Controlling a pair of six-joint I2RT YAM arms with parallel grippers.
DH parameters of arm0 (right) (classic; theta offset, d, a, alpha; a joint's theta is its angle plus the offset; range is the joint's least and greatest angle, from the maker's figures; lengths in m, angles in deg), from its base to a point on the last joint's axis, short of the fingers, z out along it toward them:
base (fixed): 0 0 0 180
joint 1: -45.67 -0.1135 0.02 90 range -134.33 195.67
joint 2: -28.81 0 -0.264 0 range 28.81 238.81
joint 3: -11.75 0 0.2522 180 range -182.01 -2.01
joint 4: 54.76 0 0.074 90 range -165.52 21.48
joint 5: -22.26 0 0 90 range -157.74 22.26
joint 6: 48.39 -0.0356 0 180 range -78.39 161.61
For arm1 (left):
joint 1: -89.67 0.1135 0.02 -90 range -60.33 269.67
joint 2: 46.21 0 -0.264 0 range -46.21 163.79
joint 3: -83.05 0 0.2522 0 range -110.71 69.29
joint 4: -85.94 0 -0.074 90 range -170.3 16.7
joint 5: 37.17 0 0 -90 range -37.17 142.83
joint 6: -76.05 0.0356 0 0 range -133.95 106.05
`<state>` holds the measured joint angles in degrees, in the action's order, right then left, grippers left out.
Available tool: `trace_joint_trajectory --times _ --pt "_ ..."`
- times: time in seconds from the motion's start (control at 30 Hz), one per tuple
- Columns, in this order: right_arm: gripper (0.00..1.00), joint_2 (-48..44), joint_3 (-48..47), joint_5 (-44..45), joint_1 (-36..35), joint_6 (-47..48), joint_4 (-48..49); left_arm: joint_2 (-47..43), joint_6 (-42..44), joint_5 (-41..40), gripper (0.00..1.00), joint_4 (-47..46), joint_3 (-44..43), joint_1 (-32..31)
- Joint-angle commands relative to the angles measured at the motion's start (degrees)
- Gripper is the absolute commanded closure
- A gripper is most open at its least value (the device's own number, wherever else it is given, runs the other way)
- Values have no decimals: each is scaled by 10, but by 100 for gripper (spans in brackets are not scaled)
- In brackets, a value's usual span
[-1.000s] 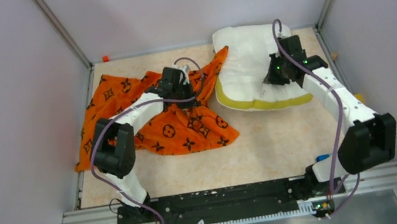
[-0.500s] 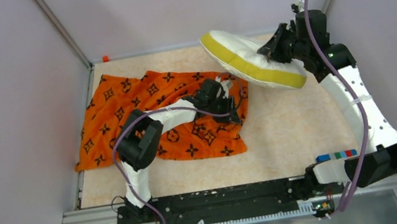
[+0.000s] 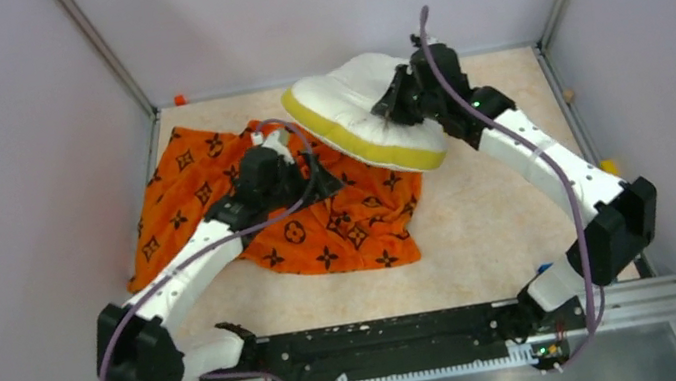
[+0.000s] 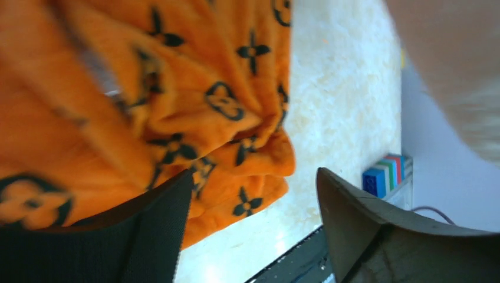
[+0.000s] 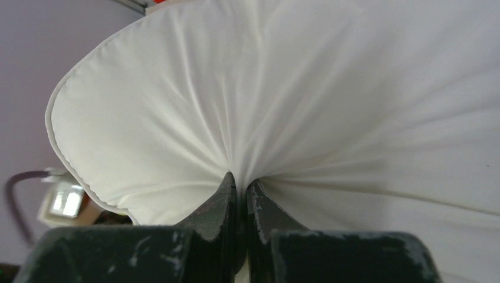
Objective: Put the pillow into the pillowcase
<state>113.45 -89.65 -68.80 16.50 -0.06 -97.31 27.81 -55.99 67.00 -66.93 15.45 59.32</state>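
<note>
The white pillow [image 3: 348, 98] with its yellow trim [image 3: 362, 143] hangs tilted above the table at the back, its left end over the pillowcase's upper right part. My right gripper [image 3: 398, 99] is shut on a pinch of its white fabric [image 5: 295, 88], which puckers at the fingertips [image 5: 240, 180]. The orange pillowcase [image 3: 210, 169] with black motifs lies crumpled on the left half of the table. My left gripper [image 3: 312, 167] hovers over its middle, open, with nothing between its fingers [image 4: 159, 230]; the pillowcase [image 4: 177, 106] fills the left half of that view beyond them.
A strip of coloured blocks [image 3: 548, 268] [image 4: 386, 175] sits by the right arm's base. A small red thing [image 3: 180, 100] lies at the back left corner. Grey walls enclose the table on three sides; the black rail [image 3: 386, 335] runs along the front.
My left gripper has opened, let go of the pillowcase and pulled back to the left. The right arm has carried the pillow leftward, over the pillowcase's right part.
</note>
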Motion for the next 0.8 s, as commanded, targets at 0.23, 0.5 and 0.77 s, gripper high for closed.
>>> trace_joint_trajectory --times 0.23,0.5,0.77 --pt "87 86 77 24 -154 23 138 -225 -27 -217 1 154 56 79" --pt "28 142 -95 67 -98 213 -10 -186 37 -214 1 141 53 78" --pt "25 297 -211 99 19 316 -6 -49 121 -205 1 147 -50 25"
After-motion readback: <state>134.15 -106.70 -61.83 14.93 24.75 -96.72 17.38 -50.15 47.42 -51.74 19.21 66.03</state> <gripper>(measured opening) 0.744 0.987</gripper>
